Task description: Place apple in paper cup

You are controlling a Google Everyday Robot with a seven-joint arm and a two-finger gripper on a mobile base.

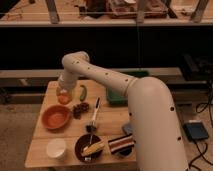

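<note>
Gripper (64, 94): hanging low over the far left part of the pale wooden table (37, 152), pinching the small round orange-red apple (64, 99) between its tips. Lying just right of it in view, an elongated green pepper (83, 92). Sitting nearer the camera, just below it, a wide orange-red bowl (55, 117). Standing well apart from the gripper, farther toward the near edge, the short white paper cup (56, 148), beside a dark brown bowl (90, 147).
</note>
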